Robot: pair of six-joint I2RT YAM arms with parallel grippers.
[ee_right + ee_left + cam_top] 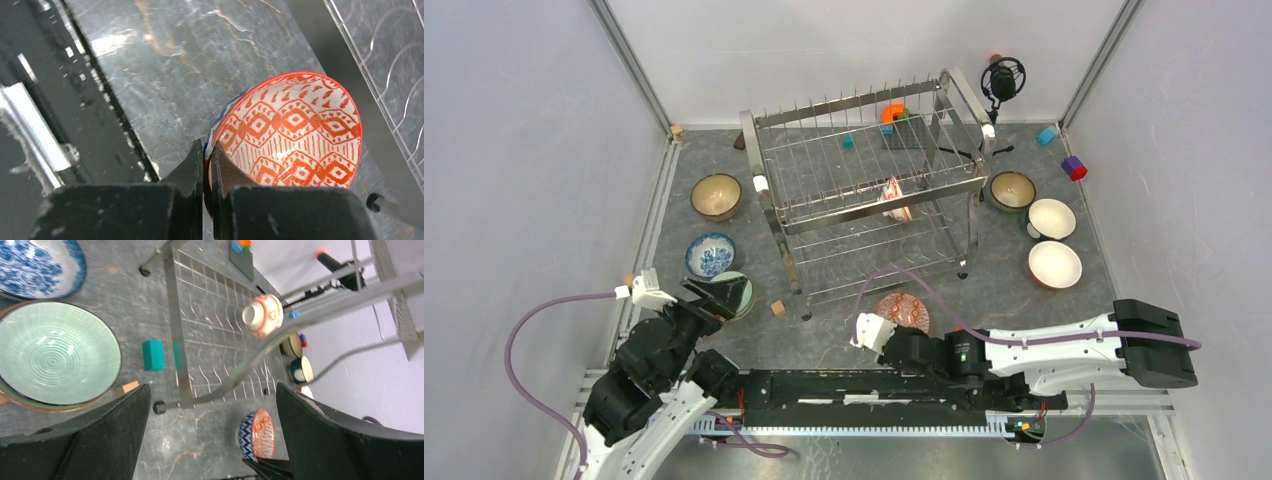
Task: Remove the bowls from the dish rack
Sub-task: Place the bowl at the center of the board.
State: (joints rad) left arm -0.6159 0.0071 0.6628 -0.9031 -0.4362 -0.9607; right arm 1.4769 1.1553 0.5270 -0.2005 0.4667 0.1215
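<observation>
The steel dish rack (753,140) stands at the table's middle. One red-and-white floral bowl (896,199) leans in its lower tier, and it also shows in the left wrist view (262,315). My right gripper (207,156) is shut on the rim of an orange-patterned bowl (295,135) with a blue-and-white outside. It holds the bowl (904,310) tilted, low over the table in front of the rack. My left gripper (212,407) is open and empty, near the pale green bowl (55,355) left of the rack.
A blue-and-white bowl (710,254) and a brown bowl (716,196) sit left of the rack. A brown bowl (1012,190) and two white bowls (1051,218) (1055,264) sit right. A microphone tripod (1002,80) and small blocks (1074,167) stand at the back right.
</observation>
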